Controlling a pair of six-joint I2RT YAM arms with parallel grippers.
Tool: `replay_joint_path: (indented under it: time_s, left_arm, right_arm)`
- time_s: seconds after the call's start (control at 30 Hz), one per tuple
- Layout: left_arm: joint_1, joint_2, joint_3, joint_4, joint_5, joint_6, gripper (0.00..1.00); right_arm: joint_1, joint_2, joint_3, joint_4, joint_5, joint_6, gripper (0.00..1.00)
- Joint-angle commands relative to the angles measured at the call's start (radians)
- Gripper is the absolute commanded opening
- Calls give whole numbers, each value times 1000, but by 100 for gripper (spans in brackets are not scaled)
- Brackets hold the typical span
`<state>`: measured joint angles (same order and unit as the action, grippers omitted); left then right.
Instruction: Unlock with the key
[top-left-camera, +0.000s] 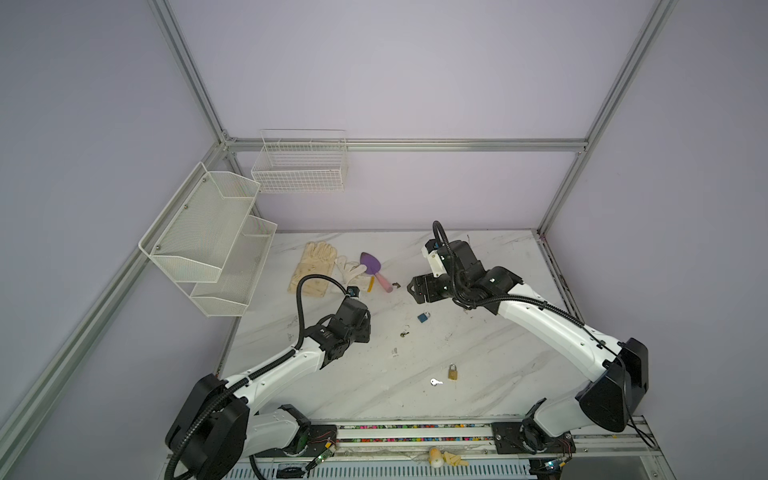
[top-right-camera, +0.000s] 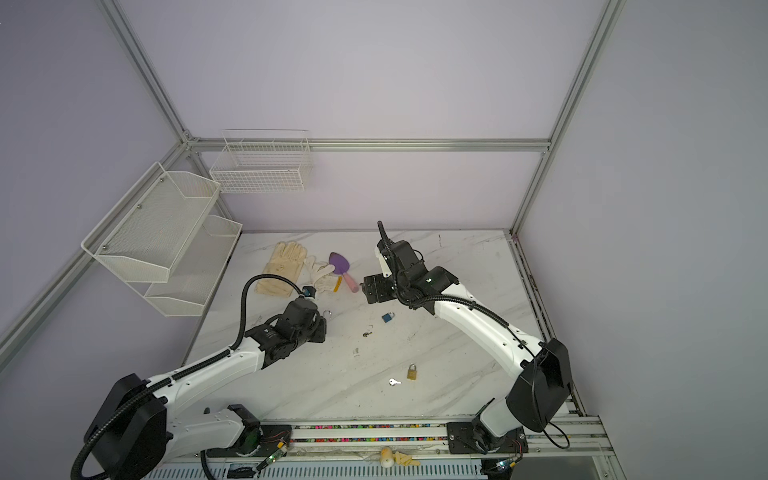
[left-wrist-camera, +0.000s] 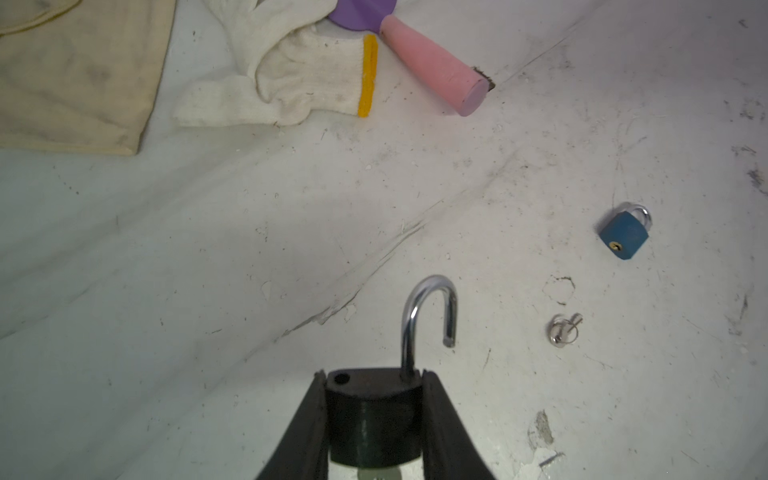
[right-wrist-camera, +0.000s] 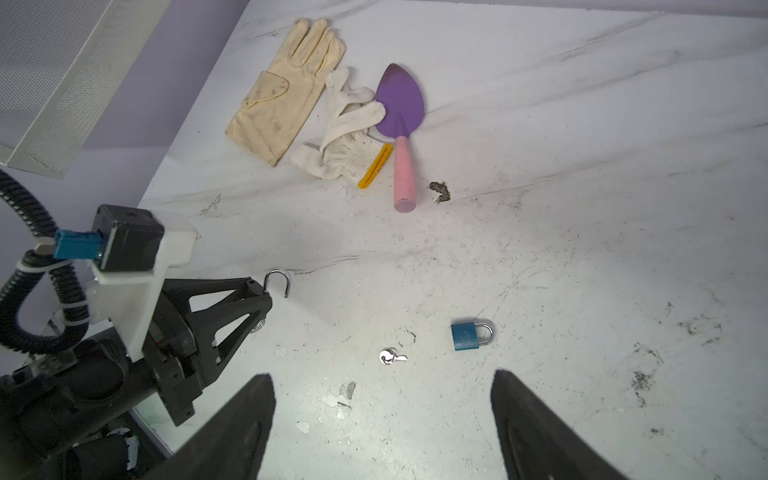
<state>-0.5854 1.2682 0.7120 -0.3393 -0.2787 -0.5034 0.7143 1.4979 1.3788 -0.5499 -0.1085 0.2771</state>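
My left gripper (left-wrist-camera: 374, 376) clamps the black padlock (left-wrist-camera: 370, 415), its shackle (left-wrist-camera: 428, 307) swung open. My right gripper (right-wrist-camera: 382, 376) gapes wide. The wire basket (top-left-camera: 299, 166) and mesh shelf (top-left-camera: 208, 232) hang on the walls.

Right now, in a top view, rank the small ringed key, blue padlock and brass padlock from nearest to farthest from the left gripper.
1. The small ringed key, right of the left gripper.
2. The blue padlock, further right, mid-table.
3. The brass padlock, toward the front edge.

A black padlock (left-wrist-camera: 372, 419), blue padlock (left-wrist-camera: 624, 235), brass padlock (top-left-camera: 453, 372), purple-bladed pink-handled trowel (right-wrist-camera: 401, 104), yellow-cuffed white glove (left-wrist-camera: 307, 79), grey-veined white table (top-left-camera: 498, 374).
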Motion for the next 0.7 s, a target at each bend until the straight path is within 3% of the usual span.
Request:
replay_joint_path:
  time_s: [0.0, 0.23, 0.6, 0.67]
  left_arm:
    - [21, 87, 152, -77, -35, -112, 0]
    - [60, 236, 209, -100, -30, -163, 0]
    - [89, 291, 169, -106, -43, -219, 0]
    - [91, 296, 159, -108, -41, -237, 9]
  right_arm:
    - [1, -36, -32, 63, 12, 47, 85]
    - [1, -47, -77, 74, 13, 57, 85]
    - [1, -22, -125, 83, 47, 101, 85]
    - [2, -17, -127, 78, 51, 116, 85]
